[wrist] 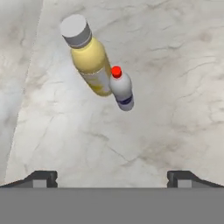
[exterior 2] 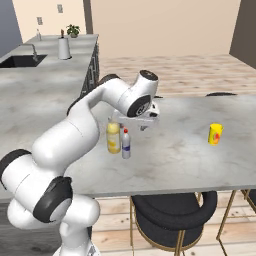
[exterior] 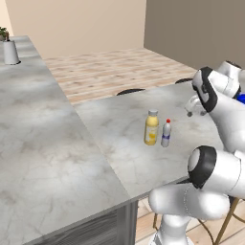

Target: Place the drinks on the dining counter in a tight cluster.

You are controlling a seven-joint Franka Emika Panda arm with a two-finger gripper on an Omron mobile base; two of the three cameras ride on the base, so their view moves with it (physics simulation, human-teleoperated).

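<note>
The yellow bottle [exterior: 151,127] with its pale cap stands upright on the marbled desk [exterior: 119,143] in your left base view, the slim silver-grey bottle [exterior: 166,133] with a red cap just beside it on the right. The claw [exterior: 195,110] hangs near them, apart from both. A white holder [exterior: 10,52] stands far off on the cabinet top.

From the right base view, a yellow cup [exterior 2: 215,134] sits well apart along the desk, and a black chair [exterior 2: 170,210] is tucked beneath the edge. A sink [exterior 2: 17,60] lies far left.

In the hand view the two bottles look close enough to touch; you see both fingertips [wrist: 41,178] spread wide, grasping nothing.
</note>
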